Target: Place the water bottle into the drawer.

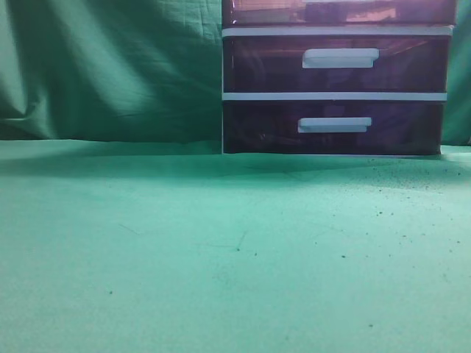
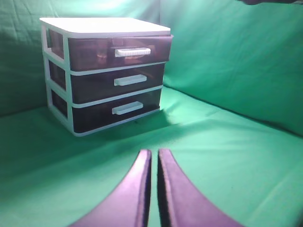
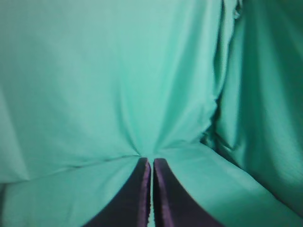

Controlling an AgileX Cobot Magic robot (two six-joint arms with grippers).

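Note:
The white-framed drawer unit stands on the green cloth at upper left of the left wrist view. Its top drawer, dark purple-brown with a white bar handle, is pushed in. In the exterior view only the lower edge of the top drawer shows at the top right. The water bottle is not in view. My left gripper is shut and empty, well in front of the unit. My right gripper is shut and empty, facing only green cloth. Neither gripper shows in the exterior view.
Two like drawers sit closed below the top one, the middle and the bottom. Green cloth covers the table and hangs as a backdrop behind and beside the unit.

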